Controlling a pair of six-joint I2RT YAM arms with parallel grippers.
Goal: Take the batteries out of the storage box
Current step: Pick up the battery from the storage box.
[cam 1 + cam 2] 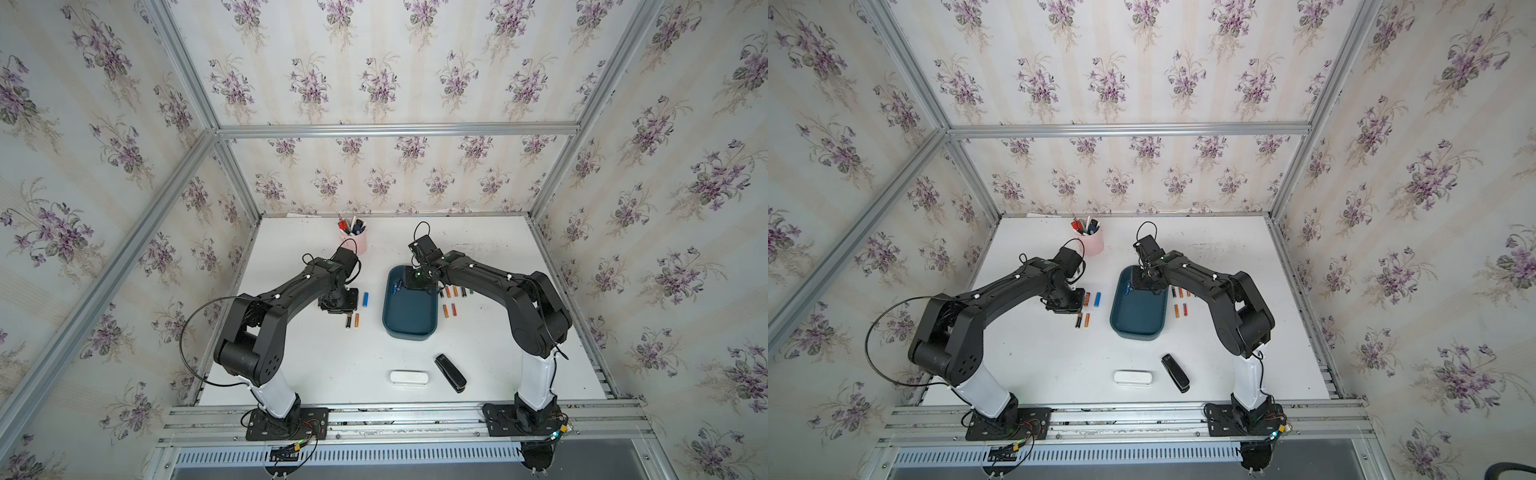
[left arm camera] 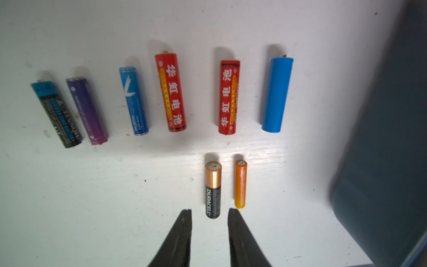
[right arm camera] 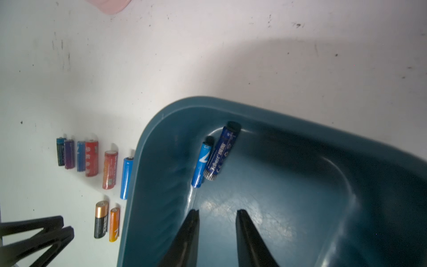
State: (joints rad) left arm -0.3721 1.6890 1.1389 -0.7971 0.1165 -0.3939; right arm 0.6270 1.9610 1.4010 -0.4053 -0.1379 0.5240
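The dark teal storage box (image 1: 409, 322) sits mid-table in both top views. Two blue batteries (image 3: 202, 161) (image 3: 221, 152) lie side by side in its far left corner. My right gripper (image 3: 217, 210) hangs open and empty over the box floor, a short way from them. Left of the box, several batteries lie in a row on the table, among them a red one (image 2: 171, 92) and a plain blue one (image 2: 277, 94). My left gripper (image 2: 209, 210) is open and holds nothing, its tips either side of the near end of a black-and-copper battery (image 2: 213, 191). An orange battery (image 2: 240, 183) lies beside that.
Several more batteries (image 1: 453, 291) lie on the table right of the box. A pink cup (image 1: 355, 243) with pens stands at the back. A white oblong case (image 1: 409, 377) and a black stapler (image 1: 450, 372) lie near the front edge.
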